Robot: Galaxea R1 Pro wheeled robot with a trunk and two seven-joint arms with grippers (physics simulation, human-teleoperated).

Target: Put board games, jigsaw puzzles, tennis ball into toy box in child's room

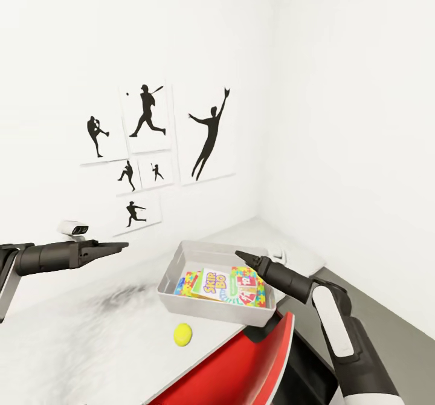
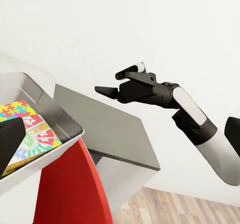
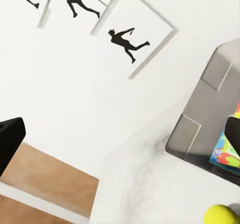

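The tennis ball (image 1: 182, 333) lies on the table (image 1: 90, 344) near the toy box (image 1: 181, 260). Lower the right gripper (image 1: 241, 255), jaws spread, over it; left gripper (image 1: 121, 247) jaws look pressed together.

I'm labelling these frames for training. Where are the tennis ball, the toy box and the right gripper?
tennis ball (image 1: 182, 333), head view, centre of the ball.
toy box (image 1: 205, 309), head view, near outer wall.
right gripper (image 1: 240, 255), head view, fingertips.
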